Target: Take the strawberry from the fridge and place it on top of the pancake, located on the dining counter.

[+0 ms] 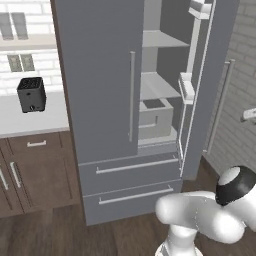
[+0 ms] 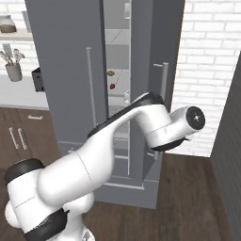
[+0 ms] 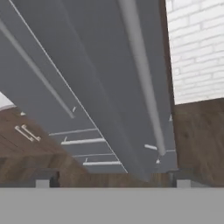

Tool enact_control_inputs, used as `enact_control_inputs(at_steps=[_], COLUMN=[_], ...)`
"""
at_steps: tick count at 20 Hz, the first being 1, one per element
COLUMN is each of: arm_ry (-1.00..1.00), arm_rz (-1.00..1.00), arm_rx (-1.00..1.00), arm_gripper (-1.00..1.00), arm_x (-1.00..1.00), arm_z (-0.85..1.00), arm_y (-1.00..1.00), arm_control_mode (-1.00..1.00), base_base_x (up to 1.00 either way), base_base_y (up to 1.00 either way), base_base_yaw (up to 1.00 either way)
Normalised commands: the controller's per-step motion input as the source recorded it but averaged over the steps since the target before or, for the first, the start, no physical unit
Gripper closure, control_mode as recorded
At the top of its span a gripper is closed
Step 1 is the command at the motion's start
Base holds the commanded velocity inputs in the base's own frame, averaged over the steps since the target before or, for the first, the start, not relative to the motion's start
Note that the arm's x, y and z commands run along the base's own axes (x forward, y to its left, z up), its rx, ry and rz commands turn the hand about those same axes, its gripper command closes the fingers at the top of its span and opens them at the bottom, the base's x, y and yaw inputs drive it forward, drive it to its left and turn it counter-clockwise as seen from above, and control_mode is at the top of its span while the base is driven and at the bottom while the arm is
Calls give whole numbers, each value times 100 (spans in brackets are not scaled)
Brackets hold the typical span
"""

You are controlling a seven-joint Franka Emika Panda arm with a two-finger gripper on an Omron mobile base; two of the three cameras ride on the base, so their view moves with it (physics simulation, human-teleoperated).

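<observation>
- The fridge stands with its right door swung open; the left door is closed.
- The strawberry sits on a shelf inside, just below a small yellowish-brown item.
- The pincer faces the open door's outer face, tips set wide apart, holding nothing.
- Advice: swing the hand around the door edge, enter level with the shelf, and keep the tips wide until they flank the berry.

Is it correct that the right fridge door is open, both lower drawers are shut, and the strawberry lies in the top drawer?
Not quite. The right door of the fridge is open and both drawers are shut, but the strawberry sits inside the open upper compartment, on a shelf, not in the top drawer. The right base view shows it.
</observation>
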Motion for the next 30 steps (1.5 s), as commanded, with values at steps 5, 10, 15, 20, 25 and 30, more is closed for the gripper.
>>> enact_control_inputs(at_steps=[5, 10, 15, 20, 25, 30], arm_ry=[27, 49, 60, 37, 5, -1], arm_rz=[-8, -3, 0, 0, 0, 1], arm_rx=[-51, -55, -76, -73, -34, 0], arm_gripper=[-100, -100, -100, -100, -100, -100], arm_x=[-4, 25, 61, 51, 53, 68], arm_z=[33, 9, 0, 3, 0, 3], arm_y=[100, 100, 89, 86, 4, -18], arm_control_mode=[-100, -100, -100, -100, -100, -100], base_base_x=[0, 0, 0, 0, 0, 0], base_base_y=[0, 0, 0, 0, 0, 0], base_base_yaw=[0, 0, 0, 0, 0, 0])
